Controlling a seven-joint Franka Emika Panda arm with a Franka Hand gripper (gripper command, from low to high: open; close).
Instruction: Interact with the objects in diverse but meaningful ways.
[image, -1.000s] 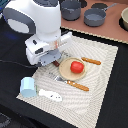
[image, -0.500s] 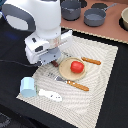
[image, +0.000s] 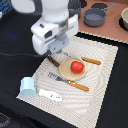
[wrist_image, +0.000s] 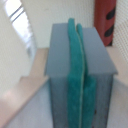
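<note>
A round red tomato (image: 76, 66) sits on a tan plate (image: 66, 75) on the pale mat. A dark brown sausage (image: 53, 61) lies at the plate's edge on the exterior view's left. My gripper (image: 57, 53) hangs just above the sausage's end. In the wrist view the gripper (wrist_image: 77, 75) has its green pads (wrist_image: 74, 60) part open with nothing between them. A dark red shape with black marks (wrist_image: 105, 20) lies beyond the fingers; I cannot tell what it is. A light blue cup (image: 28, 86) and a white elongated piece (image: 50, 94) lie at the mat's near corner.
An orange-handled knife (image: 75, 84) lies in front of the plate and another orange-handled piece (image: 91, 61) behind it. Grey pots (image: 95, 17) stand at the back on a pinkish-brown board. A black cable (image: 15, 54) runs across the exterior view's left.
My arm has shifted a little toward the exterior view's right, nearer the plate. The tomato, cup, sausage and cutlery have not moved.
</note>
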